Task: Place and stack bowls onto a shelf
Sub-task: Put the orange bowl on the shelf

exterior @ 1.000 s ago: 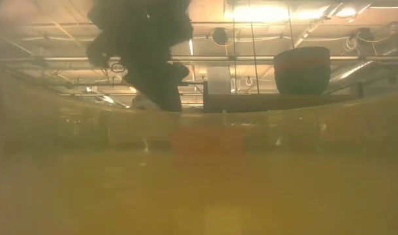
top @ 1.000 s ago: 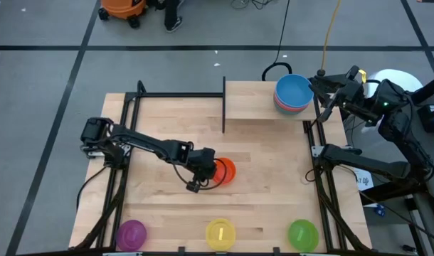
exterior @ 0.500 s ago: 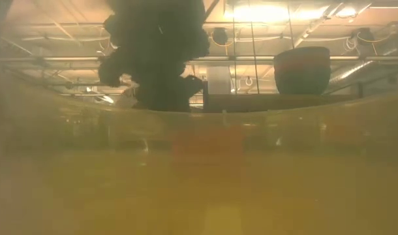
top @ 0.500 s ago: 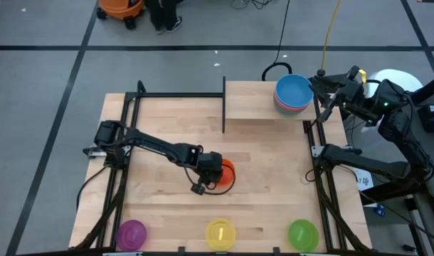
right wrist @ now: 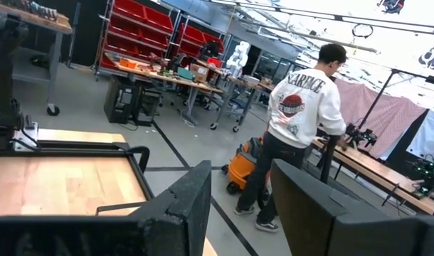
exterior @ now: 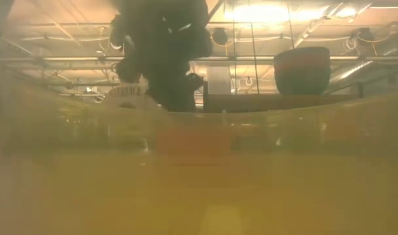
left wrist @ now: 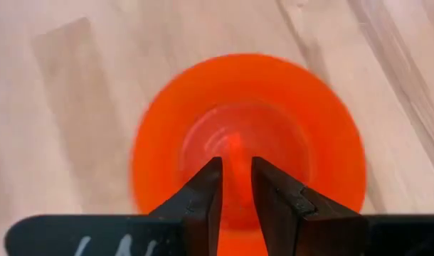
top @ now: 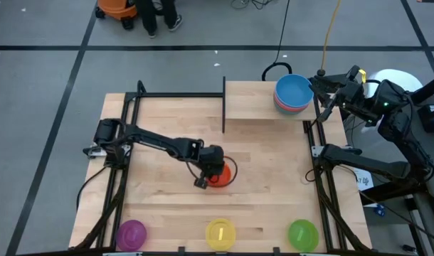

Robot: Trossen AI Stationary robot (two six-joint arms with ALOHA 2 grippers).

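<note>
Hovering over the orange bowl (top: 222, 175) mid-worktop (top: 274, 185), the left gripper (top: 208, 178) points down at it; in the left wrist view the fingers (left wrist: 203, 203) stand narrow, a thin gap between them, tips over the bowl's (left wrist: 249, 146) open inside. Whether they pinch anything there, cannot tell. Bowl sits upright on the wood, blurred in that view.

Right gripper (top: 321, 85) parked at the far right edge of the worktop, just beside the bowl stack; in its own wrist view the fingers (right wrist: 196, 203) stand wide apart with nothing between them, looking out into the room.

Shelf (top: 249, 99) lies at the far side of the worktop, black bar (top: 224, 105) along its left short edge. On its right end a stack of bowls: blue bowl (top: 294, 89) on top, a pink rim (top: 282, 108) showing beneath. How many more are in the stack, cannot tell. In the low view the stack (exterior: 302, 70) shows as a dark shape on the shelf.

Along the near edge, well apart: purple bowl (top: 131, 233) left, yellow bowl (top: 220, 233) middle, green bowl (top: 302, 233) right.

A person (right wrist: 295, 135) in a white top stands in the room beyond, by an orange vacuum (right wrist: 244, 165).
</note>
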